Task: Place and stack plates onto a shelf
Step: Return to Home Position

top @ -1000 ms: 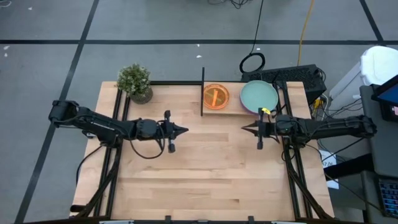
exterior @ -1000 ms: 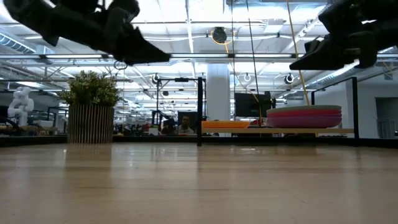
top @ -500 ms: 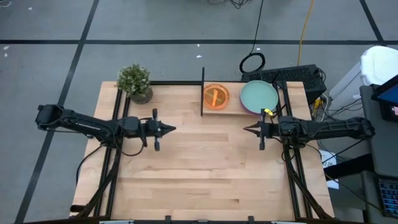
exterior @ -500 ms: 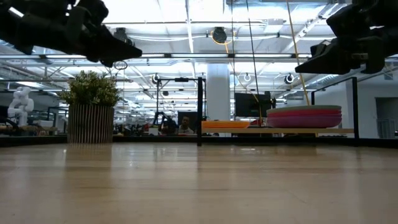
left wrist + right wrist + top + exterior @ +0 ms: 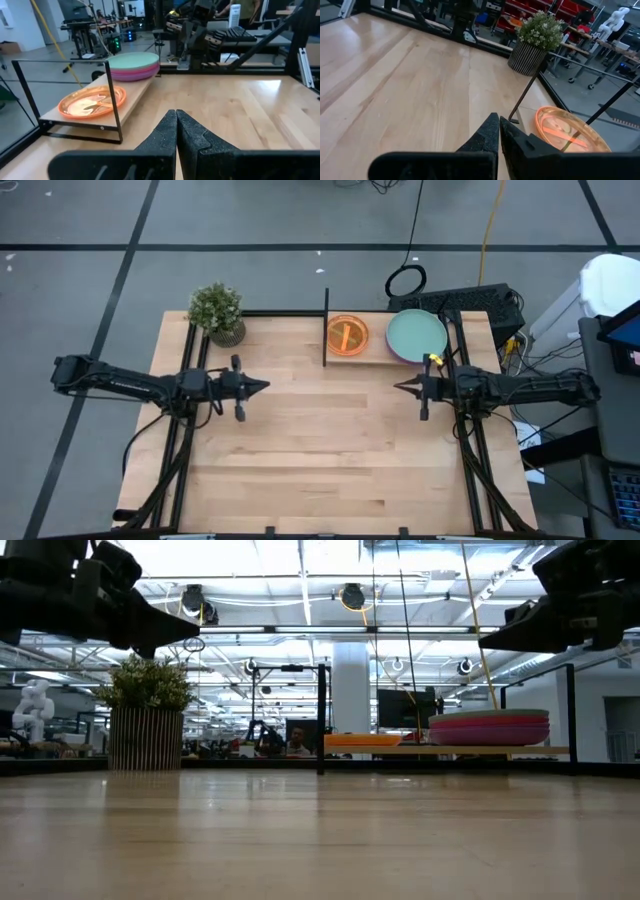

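The shelf [image 5: 375,360] is a low wooden board at the table's far edge with a thin black upright panel [image 5: 326,328] at its left end. On it rest an orange translucent plate [image 5: 347,335] and, to its right, a stack of larger plates topped by a pale teal one [image 5: 416,334], magenta and purple beneath [image 5: 489,730]. My left gripper [image 5: 265,386] hangs shut above the table's left part. My right gripper [image 5: 398,387] hangs shut near the right edge, just in front of the stack. Neither holds anything.
A potted plant [image 5: 217,311] in a ribbed pot stands at the table's far left corner. Black frame rails [image 5: 187,420] run along both sides of the table. Bare wooden tabletop [image 5: 330,440] lies between and in front of the two grippers.
My left gripper has drawn back toward the table's left edge, staying shut and level. My right gripper has hardly moved. The plates on the shelf have stayed put.
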{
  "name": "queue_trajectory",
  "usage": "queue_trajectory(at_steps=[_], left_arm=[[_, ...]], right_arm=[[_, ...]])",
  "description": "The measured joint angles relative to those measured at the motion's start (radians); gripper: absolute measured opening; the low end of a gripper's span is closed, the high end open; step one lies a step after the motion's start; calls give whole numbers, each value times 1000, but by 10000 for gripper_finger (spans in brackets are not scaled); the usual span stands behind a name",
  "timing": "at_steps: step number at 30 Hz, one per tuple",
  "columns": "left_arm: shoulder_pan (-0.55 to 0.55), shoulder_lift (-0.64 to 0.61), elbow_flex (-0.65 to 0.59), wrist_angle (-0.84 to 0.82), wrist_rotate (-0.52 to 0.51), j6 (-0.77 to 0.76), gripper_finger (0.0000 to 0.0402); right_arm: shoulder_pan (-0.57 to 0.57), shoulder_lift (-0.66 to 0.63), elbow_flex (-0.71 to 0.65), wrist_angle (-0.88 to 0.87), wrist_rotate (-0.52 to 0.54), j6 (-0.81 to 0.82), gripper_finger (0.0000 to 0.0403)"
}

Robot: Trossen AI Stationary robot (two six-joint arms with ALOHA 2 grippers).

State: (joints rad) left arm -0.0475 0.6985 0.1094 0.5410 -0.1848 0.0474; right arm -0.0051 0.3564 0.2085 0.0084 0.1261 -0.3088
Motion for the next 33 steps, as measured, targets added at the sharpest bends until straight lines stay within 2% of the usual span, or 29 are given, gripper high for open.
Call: queue_trajectory(at_steps=[13,22,33], left_arm=[[1,-104,-68,-18,0,-1,1],[0,-182,-73,-69,0,-2,1],[0,-204,-73,-75,10,-4,1]], right_arm=[[0,-61,0,-43,-27,13,0],[0,-126,0,-90,-27,13,0],[0,-160,-75,-24,-27,15,0]])
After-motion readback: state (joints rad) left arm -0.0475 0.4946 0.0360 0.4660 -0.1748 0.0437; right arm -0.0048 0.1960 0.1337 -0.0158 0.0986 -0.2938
